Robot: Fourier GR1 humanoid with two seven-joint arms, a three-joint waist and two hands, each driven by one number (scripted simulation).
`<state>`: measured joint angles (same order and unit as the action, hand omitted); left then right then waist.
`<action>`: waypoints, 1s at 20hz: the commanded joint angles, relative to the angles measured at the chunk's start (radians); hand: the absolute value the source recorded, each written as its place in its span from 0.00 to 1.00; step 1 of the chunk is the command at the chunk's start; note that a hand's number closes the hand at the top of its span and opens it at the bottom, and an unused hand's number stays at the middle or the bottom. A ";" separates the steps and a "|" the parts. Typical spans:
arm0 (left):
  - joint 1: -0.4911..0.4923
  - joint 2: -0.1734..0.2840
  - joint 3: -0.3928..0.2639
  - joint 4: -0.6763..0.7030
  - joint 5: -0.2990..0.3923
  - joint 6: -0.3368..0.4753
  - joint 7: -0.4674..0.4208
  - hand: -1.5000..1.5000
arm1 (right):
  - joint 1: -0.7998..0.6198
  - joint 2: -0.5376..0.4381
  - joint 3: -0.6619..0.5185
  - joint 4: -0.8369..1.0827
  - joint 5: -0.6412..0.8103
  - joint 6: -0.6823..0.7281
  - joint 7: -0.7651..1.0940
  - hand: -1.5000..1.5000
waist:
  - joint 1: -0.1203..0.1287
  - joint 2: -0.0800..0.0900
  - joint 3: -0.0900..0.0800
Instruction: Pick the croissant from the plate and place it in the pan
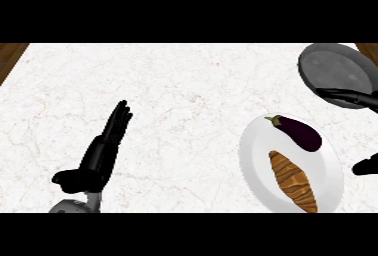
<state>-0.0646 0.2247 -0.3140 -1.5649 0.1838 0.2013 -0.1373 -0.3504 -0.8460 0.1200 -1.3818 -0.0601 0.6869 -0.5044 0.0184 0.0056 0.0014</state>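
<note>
A brown, striped croissant [293,181] lies lengthwise on the lower half of a white plate [255,150] at the right. A dark purple eggplant [299,132] rests on the plate's upper half. The grey pan [336,67] sits at the far right corner. My left hand [103,147] stands open at the left, fingers straight and pointing away, well apart from the plate. Only small black parts of my right hand [365,165] show at the right edge, over the pan and just beside the plate's rim.
The white marble counter [177,100] stretches between my left hand and the plate. Brown wooden edges show at the far left corner [11,57] and far right corner [369,49].
</note>
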 commanded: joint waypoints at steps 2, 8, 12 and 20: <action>-0.015 -0.028 -0.002 0.034 -0.017 0.017 -0.005 0.50 | -0.038 -0.036 0.146 -0.080 0.187 0.064 -0.096 0.00 | -0.001 -0.001 -0.001; 0.014 -0.009 0.020 0.044 0.002 -0.034 -0.049 0.50 | -0.025 -0.062 0.305 -0.187 0.399 -0.038 -0.107 0.00 | -0.008 -0.005 -0.002; 0.016 0.013 0.060 0.034 0.010 -0.047 -0.037 0.50 | 0.053 -0.047 0.391 -0.152 0.588 -0.196 -0.155 0.00 | -0.014 -0.005 -0.001; -0.013 -0.075 0.051 0.103 -0.061 -0.042 -0.062 0.50 | 0.044 0.078 0.357 -0.113 0.683 -0.132 -0.096 0.00 | -0.018 -0.005 -0.002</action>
<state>-0.0562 0.1793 -0.2819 -1.5352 0.1392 0.1757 -0.1482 -0.3232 -0.8139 0.4792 -1.4917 0.5729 0.5058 -0.5955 0.0043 0.0005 0.0001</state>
